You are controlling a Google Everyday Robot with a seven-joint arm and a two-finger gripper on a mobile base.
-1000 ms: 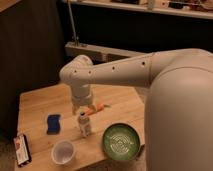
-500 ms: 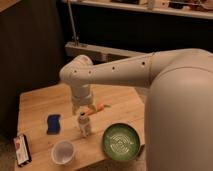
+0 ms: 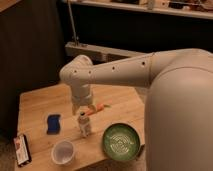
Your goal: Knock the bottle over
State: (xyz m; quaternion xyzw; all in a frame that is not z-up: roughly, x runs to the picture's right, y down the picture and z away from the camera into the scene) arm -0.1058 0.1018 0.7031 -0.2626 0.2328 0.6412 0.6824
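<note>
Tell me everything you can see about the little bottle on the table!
The bottle is small, slim and pale, like see-through plastic, with a whitish cap. It stands upright on the wooden table, between the blue sponge and the green bowl. The gripper hangs right above its cap; whether they touch is unclear.

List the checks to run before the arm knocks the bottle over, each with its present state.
1. The bottle stands upright on the table: ok.
2. The pincer hangs just above the bottle's cap: ok.
3. Contact between pincer and bottle: cannot tell.
4. The clear cup stands apart, nearer the front edge: ok.
5. The green bowl sits apart, toward the picture's right: ok.
6. The orange object lies close behind the bottle, in a possible fall path: not ok.
</note>
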